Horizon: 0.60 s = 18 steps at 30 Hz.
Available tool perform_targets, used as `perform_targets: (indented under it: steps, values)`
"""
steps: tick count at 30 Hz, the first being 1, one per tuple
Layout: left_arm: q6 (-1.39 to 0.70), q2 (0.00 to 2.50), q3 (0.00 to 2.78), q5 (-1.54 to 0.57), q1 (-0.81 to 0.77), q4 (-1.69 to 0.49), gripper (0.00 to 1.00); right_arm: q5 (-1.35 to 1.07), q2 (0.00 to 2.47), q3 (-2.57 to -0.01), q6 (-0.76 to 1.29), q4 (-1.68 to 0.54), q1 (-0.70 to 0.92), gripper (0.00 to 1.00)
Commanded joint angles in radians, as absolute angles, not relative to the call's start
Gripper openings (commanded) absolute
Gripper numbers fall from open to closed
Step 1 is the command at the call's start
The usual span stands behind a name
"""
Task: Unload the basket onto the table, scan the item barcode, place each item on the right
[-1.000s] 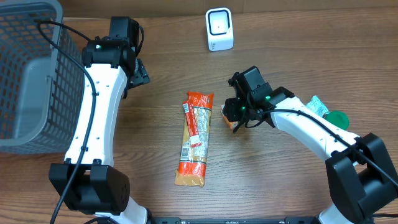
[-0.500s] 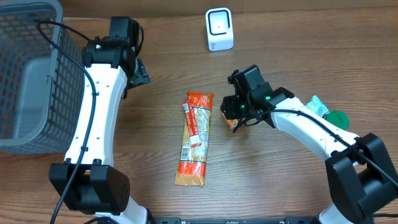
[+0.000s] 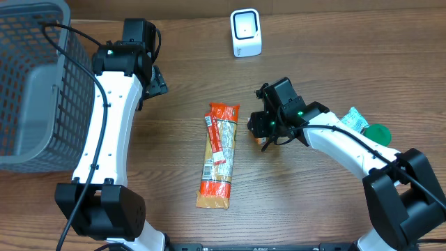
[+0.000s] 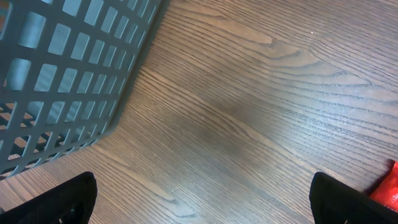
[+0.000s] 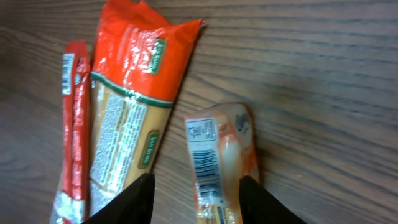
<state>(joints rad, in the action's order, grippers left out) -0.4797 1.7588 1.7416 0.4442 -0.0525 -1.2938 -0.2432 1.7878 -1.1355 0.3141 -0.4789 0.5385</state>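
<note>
A small orange packet (image 5: 221, 158) with a barcode label facing up lies on the wooden table, just right of a long orange package (image 3: 218, 157). My right gripper (image 5: 198, 190) straddles the packet, open: bare wood shows between its left finger and the packet, while its right finger sits at the packet's edge. From overhead the right gripper (image 3: 259, 130) covers most of the packet (image 3: 260, 140). The white scanner (image 3: 246, 33) stands at the back of the table. My left gripper (image 4: 208, 205) hangs wide open over bare wood, near the basket.
A grey mesh basket (image 3: 28, 84) fills the far left; its wall (image 4: 62, 74) is close to the left gripper. A thin red stick pack (image 3: 215, 137) lies on the long package. A teal packet (image 3: 355, 118) and a green round thing (image 3: 377, 131) lie at the right.
The right gripper's jaws have spread a little round the small packet and the wrist has shifted slightly. The left arm has not moved.
</note>
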Motion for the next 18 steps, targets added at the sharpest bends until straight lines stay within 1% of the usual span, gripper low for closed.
perform_targets:
  steps: [1, 8, 18]
  values:
    - [-0.483, 1.752, 1.754, 0.443, -0.059, -1.293, 0.99, -0.311, 1.792, -1.126, 0.319, -0.476, 0.544, 0.46]
    - [-0.483, 1.752, 1.754, 0.443, -0.059, -1.293, 1.0, -0.425, 1.792, -1.122, 0.318, -0.495, 0.544, 0.46]
    - [-0.483, 1.752, 1.754, 0.443, -0.059, -1.293, 1.0, -0.432, 1.792, -1.122, 0.318, -0.517, 0.544, 0.46]
